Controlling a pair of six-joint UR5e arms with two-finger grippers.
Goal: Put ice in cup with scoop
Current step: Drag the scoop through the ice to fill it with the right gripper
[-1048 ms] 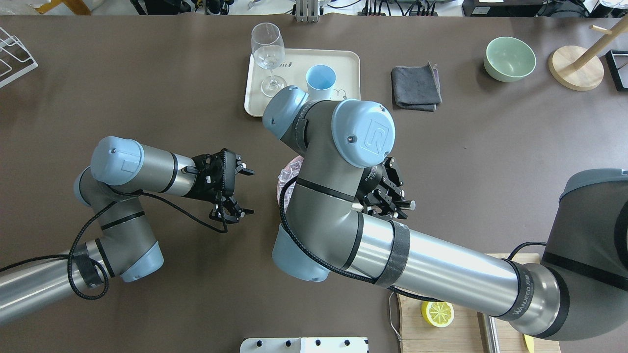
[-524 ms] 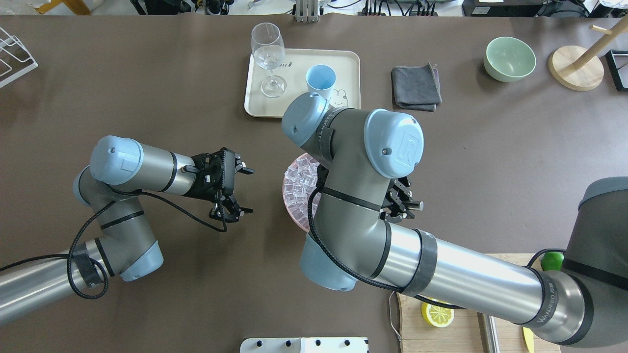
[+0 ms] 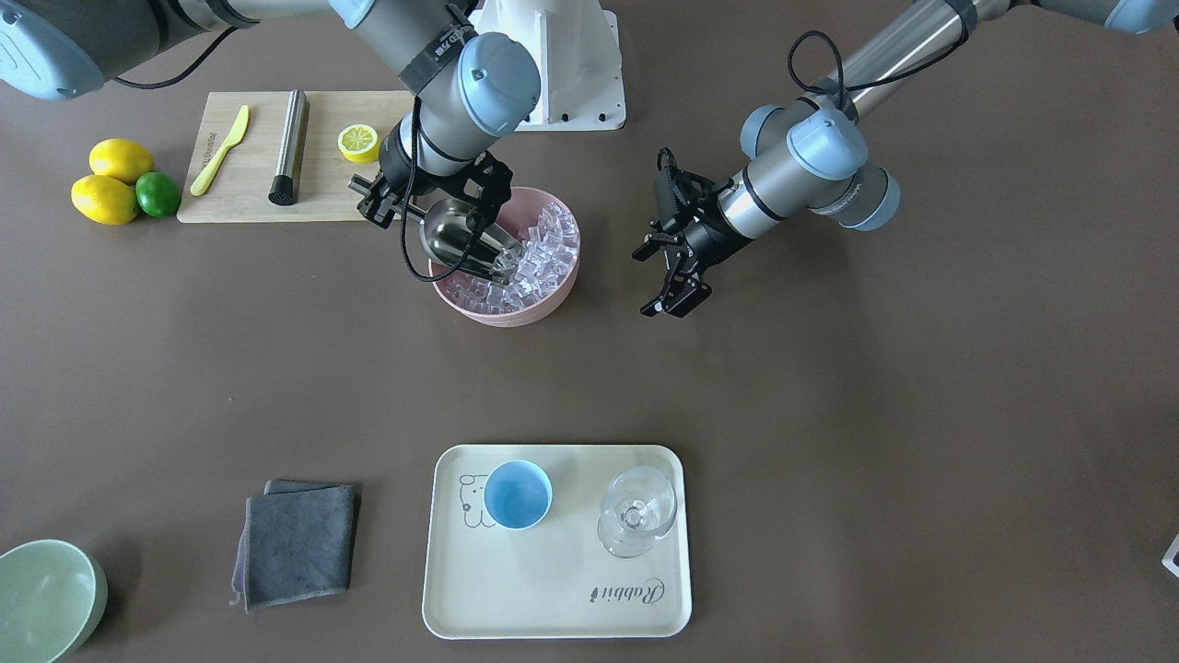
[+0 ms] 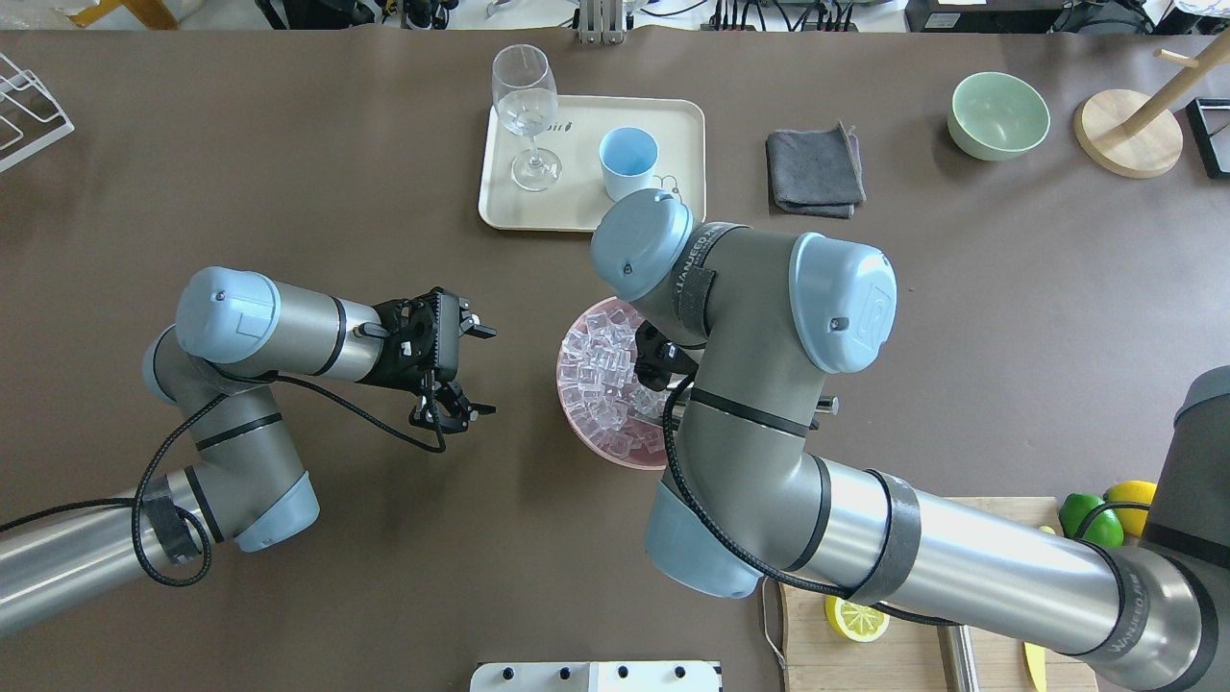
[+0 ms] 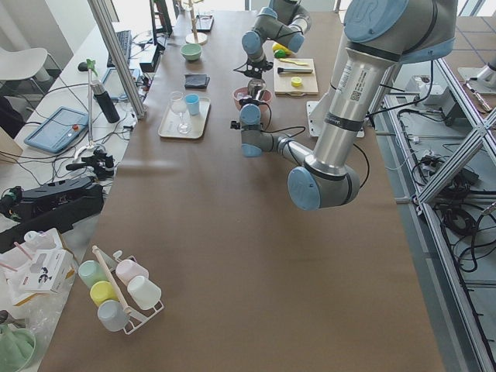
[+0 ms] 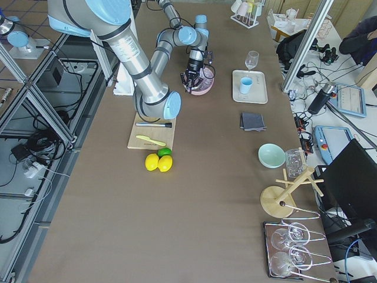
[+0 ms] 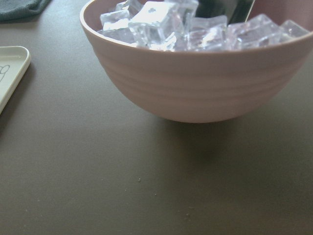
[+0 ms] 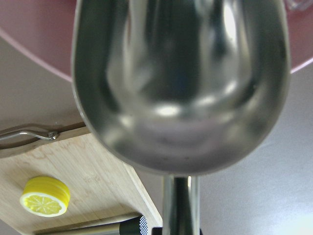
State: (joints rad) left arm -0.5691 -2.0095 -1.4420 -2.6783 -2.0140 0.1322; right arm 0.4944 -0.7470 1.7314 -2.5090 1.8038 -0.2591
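Gripping the scoop [image 3: 465, 241] by its handle, the right jaws hold its mouth against the ice [image 3: 545, 241] heaped in the pink bowl [image 3: 516, 318] just ahead. Left jaws hang wide and empty beside that bowl. The cup [image 3: 518, 494] stands well beyond both, on a tray [image 3: 553, 599].

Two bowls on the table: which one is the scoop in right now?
The pink bowl, full of ice, beside the cutting board; the scoop dips into it. The pale green bowl sits apart near the grey cloth, empty.
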